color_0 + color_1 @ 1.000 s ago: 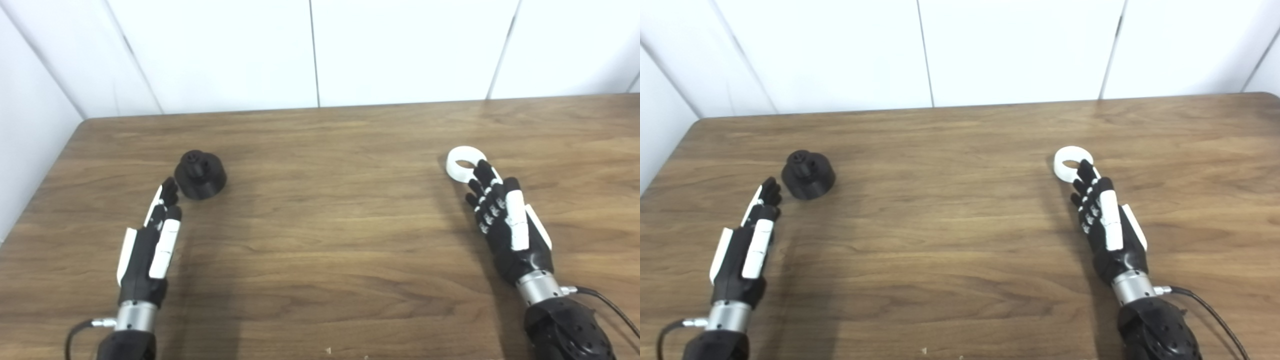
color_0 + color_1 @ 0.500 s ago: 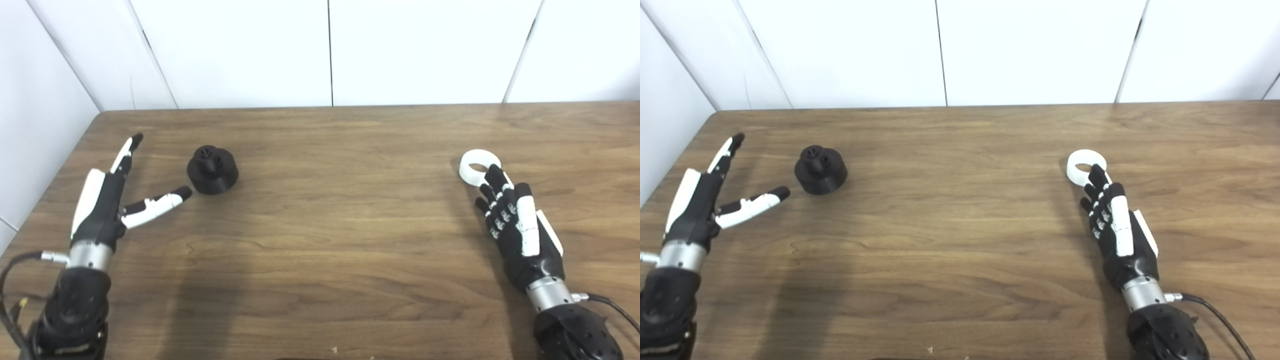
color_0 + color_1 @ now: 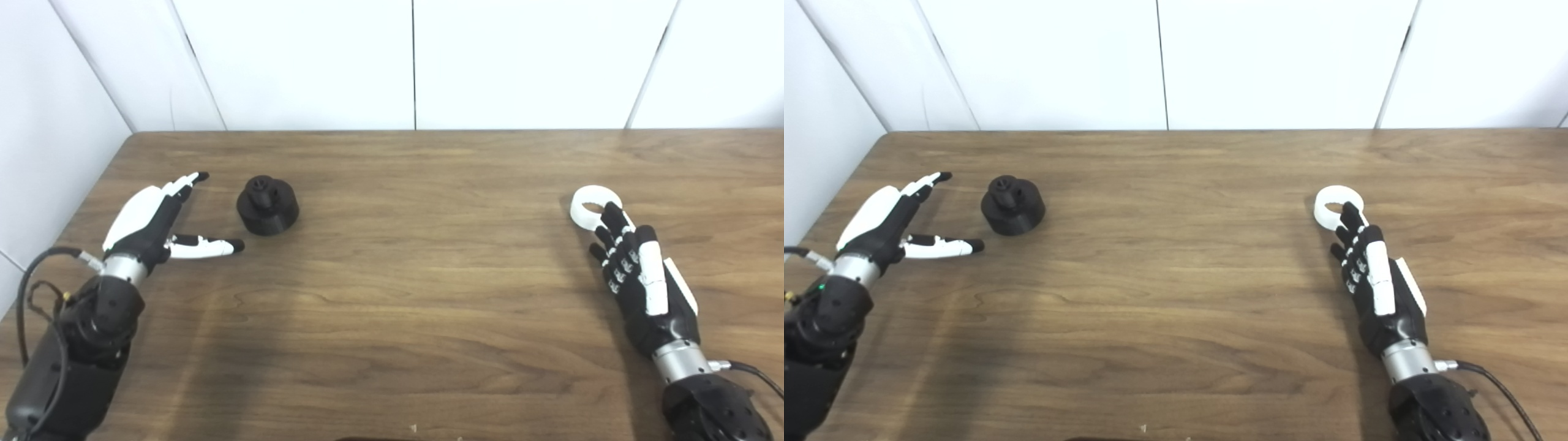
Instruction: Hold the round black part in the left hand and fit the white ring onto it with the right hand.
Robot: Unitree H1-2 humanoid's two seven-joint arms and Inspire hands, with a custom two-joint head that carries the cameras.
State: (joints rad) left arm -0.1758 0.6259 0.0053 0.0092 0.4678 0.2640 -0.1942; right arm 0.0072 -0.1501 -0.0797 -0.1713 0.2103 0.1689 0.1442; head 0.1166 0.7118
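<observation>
Fingers (image 3: 184,184) of the left hand (image 3: 150,217) spread wide, empty, just beside the round black part (image 3: 267,205) near the bench's (image 3: 392,294) left edge. Right hand (image 3: 643,275) fingers lie together, tips overlapping the white ring (image 3: 591,205). Risk: either part gets nudged away.

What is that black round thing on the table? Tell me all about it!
The round black part is a short, matte, plastic-looking drum with a small knob sticking up from its top. It sits upright on the wooden table, near the left side. The left hand is spread open beside it, not touching.
</observation>
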